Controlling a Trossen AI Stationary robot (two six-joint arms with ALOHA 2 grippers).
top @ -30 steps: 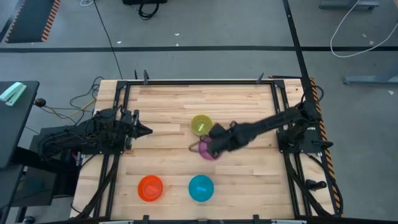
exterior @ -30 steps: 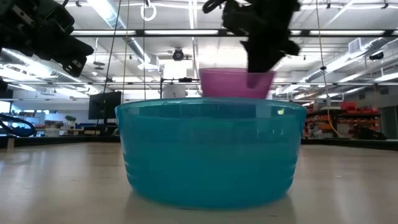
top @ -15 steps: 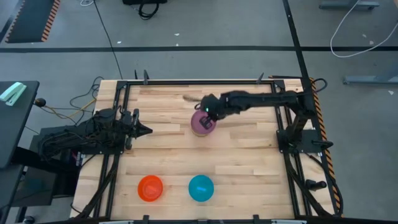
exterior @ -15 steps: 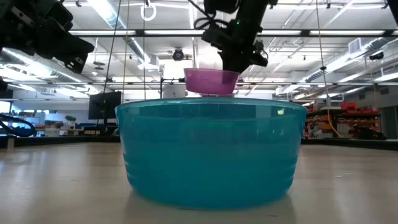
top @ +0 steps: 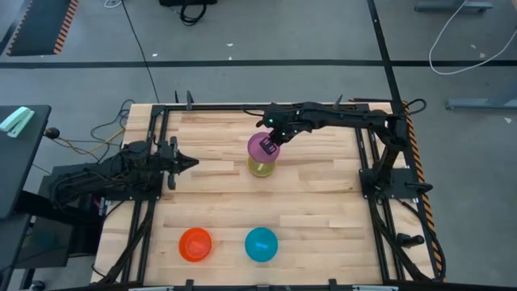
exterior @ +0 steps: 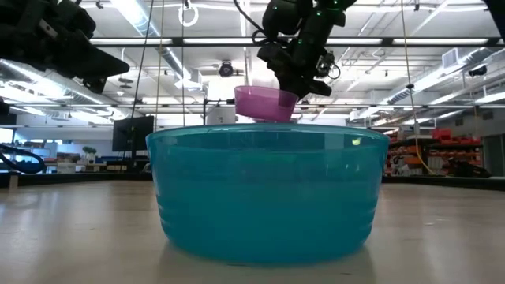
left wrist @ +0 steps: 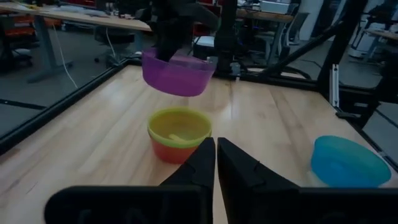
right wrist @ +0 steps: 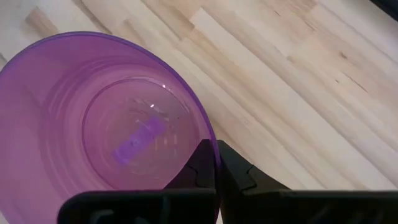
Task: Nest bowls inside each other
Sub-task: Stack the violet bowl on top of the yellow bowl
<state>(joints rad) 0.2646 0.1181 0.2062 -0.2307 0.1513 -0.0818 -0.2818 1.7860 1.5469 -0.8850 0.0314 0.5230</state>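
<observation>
Right gripper [top: 273,146] clamped on rim of purple bowl [top: 261,148], holding it in air — tilted slightly, directly over yellow bowl [left wrist: 179,127]. Yellow bowl nested in another bowl [left wrist: 174,150] (looks orange in left wrist view, colour unclear from above) at table [top: 323,202] centre. Purple bowl clear of stack, not touching. Orange bowl [top: 195,244] and blue bowl [top: 261,244] side by side near front edge, well apart from stack. Left gripper [top: 182,163] parked at left side — fingers pressed together, nothing held.
</observation>
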